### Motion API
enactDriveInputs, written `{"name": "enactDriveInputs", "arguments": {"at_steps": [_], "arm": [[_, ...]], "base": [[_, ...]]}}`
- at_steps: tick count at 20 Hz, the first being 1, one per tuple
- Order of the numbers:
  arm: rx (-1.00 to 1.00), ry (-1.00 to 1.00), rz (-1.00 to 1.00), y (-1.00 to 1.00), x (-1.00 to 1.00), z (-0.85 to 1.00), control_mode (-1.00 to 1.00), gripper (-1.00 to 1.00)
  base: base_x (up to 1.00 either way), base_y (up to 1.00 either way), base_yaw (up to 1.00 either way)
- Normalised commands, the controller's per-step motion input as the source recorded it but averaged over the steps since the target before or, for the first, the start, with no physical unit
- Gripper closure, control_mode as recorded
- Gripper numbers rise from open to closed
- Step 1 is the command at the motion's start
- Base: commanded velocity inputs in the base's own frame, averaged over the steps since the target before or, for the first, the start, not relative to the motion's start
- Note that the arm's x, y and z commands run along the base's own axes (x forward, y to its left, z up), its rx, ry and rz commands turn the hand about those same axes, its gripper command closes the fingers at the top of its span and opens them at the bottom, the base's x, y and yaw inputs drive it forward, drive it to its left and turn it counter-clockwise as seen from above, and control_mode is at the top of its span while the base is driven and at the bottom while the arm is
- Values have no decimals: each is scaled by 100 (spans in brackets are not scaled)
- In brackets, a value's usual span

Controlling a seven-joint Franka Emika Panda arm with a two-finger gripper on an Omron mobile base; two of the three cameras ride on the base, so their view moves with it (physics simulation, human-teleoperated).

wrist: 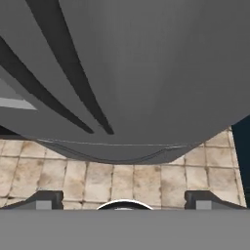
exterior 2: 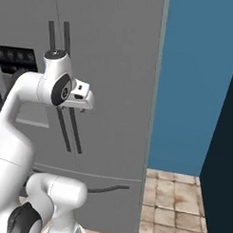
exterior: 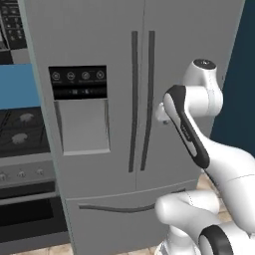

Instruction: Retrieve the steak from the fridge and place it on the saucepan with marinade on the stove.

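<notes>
Grey fridge doors closed, filling frame centre, hand spread wide and empty before the dark handles, stove at left edge.

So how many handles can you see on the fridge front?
3: two long vertical handles, left door handle and right door handle, side by side at the door seam, plus one horizontal drawer handle below, partly hidden by the arm.
</notes>
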Motion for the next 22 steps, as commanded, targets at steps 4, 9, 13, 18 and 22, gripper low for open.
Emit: {"name": "enactDriveInputs", "arguments": {"at_steps": [4,9,13,18,22], "arm": [[0,0,0,0,0,0,100,-100],[0,0,0,0,0,0,100,-100],[0,0,0,0,0,0,100,-100],[0,0,0,0,0,0,100,-100],[0,0,0,0,0,0,100,-100]], "base": [[0,-32,0],[-22,9,0],[-49,55,0],[-42,24,0],[-11,11,0]]}}
